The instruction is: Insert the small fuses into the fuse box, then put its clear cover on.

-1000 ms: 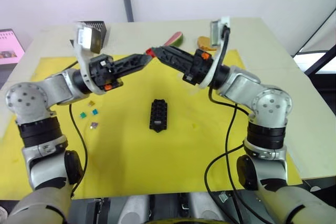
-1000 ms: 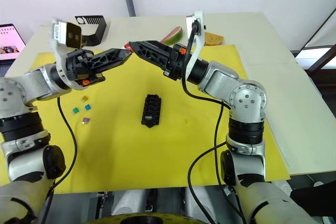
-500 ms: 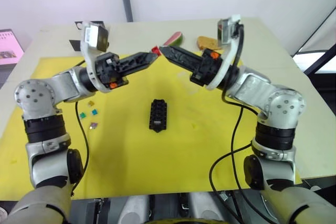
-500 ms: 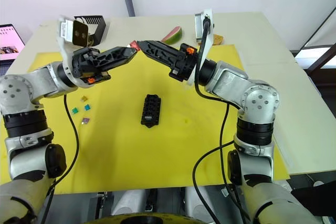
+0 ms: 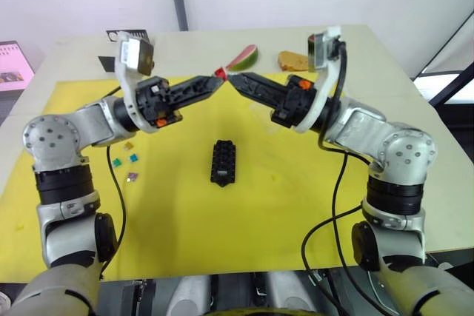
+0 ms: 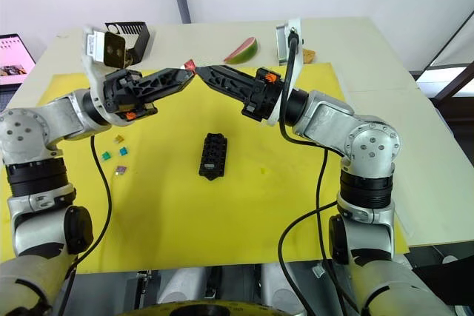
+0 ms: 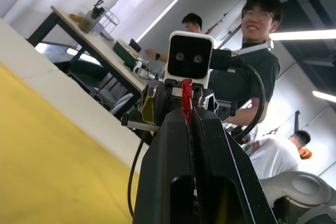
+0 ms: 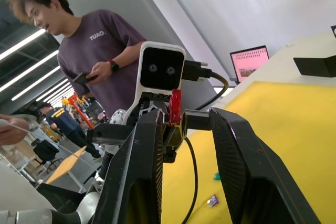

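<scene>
Over the far half of the yellow mat (image 5: 185,234), the left gripper (image 5: 215,82) pinches a red fuse (image 5: 220,73) between closed fingers; the right gripper (image 5: 235,79) faces it, fingers apart. The fuse box (image 5: 223,161) lies mid-mat, 4 loose fuses (image 5: 127,160) near the mat's left edge.

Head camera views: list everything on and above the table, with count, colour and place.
red fuse: one, held up in the air between the two gripper tips.
loose fuses: about four; amber, two green or teal, purple; on the mat's left part.
fuse box: one, black, mid-mat.
yellow mat: one, covering the table's near part.
black holder: one, far left of the table.
watermelon slice: one, red and green, beyond the mat.
bread: one, brown, beside the slice.
left gripper: shut on the fuse.
right gripper: open, tips at the fuse.
</scene>
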